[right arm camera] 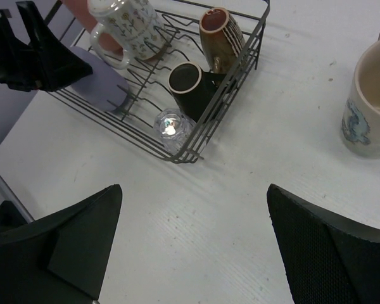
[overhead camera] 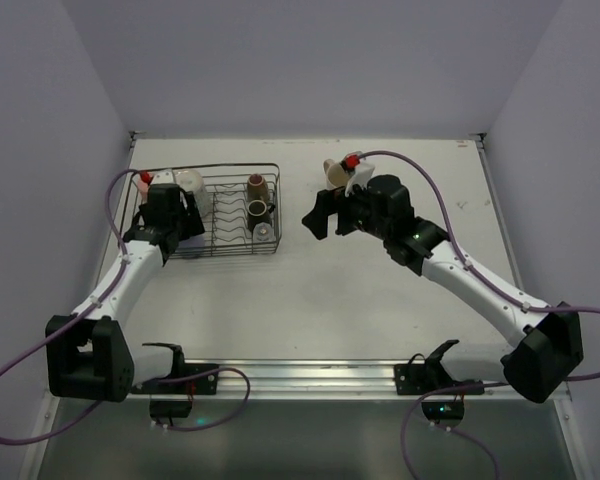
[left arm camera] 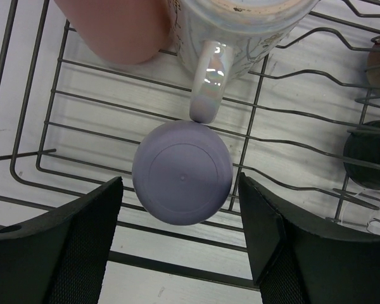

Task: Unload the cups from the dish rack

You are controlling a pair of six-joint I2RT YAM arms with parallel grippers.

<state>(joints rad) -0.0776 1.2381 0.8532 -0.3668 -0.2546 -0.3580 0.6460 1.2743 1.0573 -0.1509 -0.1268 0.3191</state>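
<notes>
Top view: I count one dish rack (overhead camera: 225, 215). Left gripper (overhead camera: 172, 222) above its left end.

Left wrist: fingers (left arm camera: 63, 247) spread, flanking lavender tumbler (left arm camera: 182, 172). Cream printed mug (left arm camera: 240, 25) crowds just ahead.

Right wrist: right gripper (right arm camera: 193, 253) spread, empty. Six cups (right arm camera: 190, 82) in rack ahead-left, one pale mug (right arm camera: 370, 107) on table (right arm camera: 240, 190) ahead-right.

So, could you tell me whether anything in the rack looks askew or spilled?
Nothing spilled or broken. Several cups stand tilted, the brown glazed one leaning against the side wall of the dark wire dish rack.
</notes>
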